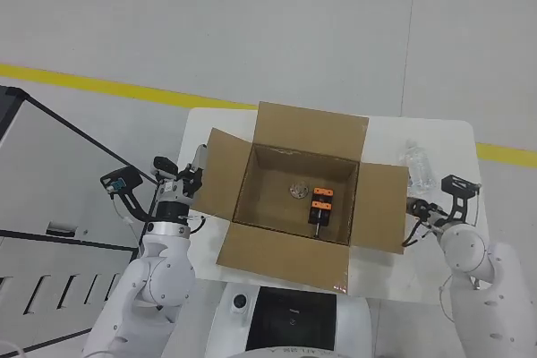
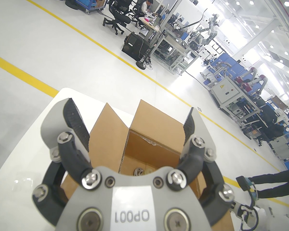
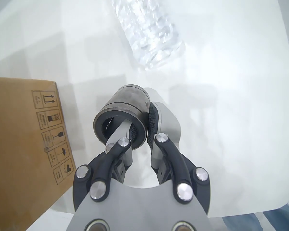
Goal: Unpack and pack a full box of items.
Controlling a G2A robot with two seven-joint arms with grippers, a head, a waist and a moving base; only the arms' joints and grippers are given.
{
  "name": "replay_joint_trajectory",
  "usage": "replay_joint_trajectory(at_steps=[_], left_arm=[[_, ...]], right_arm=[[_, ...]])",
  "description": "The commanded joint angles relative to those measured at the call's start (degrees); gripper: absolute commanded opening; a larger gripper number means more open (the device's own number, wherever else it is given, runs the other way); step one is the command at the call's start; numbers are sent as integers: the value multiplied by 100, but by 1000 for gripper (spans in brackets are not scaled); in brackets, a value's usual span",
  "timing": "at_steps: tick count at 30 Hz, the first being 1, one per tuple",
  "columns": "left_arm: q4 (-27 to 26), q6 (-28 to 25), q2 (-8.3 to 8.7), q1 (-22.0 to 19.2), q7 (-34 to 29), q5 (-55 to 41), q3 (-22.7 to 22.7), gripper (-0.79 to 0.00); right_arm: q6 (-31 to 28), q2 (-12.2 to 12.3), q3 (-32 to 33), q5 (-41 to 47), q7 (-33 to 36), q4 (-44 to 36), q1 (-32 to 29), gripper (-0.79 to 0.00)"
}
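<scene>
Your right gripper (image 3: 143, 124) was pinched on the wall of the dark steel cylindrical bearing (image 3: 125, 111), one finger inside the bore and one outside. It held the bearing over the white table (image 3: 231, 78) near its right edge, between a flap of the brown cardboard box (image 3: 21, 126) and the clear plastic bottle (image 3: 144, 25). This looked like the set-down of an unpacked item: you'd have done well to lower slowly, stay off the bottle, and release only once the bearing was seated, since it could roll. Its axis ran along the fingers, the open bore facing the wrist and the far end toward the bottle, which lay on its side, lengthwise toward the far edge. Your left gripper (image 2: 131, 111) was wide open and empty beside the box's left flap.
</scene>
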Motion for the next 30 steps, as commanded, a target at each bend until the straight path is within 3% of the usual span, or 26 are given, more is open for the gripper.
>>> replay_joint_trajectory(at_steps=[1, 7, 17, 30], left_arm=[[0, -1, 0, 1, 0, 0, 0, 0], [0, -1, 0, 1, 0, 0, 0, 0], [0, -1, 0, 1, 0, 0, 0, 0], [0, -1, 0, 1, 0, 0, 0, 0]], right_arm=[[-3, 0, -5, -22, 14, 8, 5, -785], [-3, 0, -5, -22, 14, 8, 5, -785], [-85, 96, 19, -1019, 354, 603, 214, -785], [-64, 103, -61, -916, 287, 1181, 625, -785]])
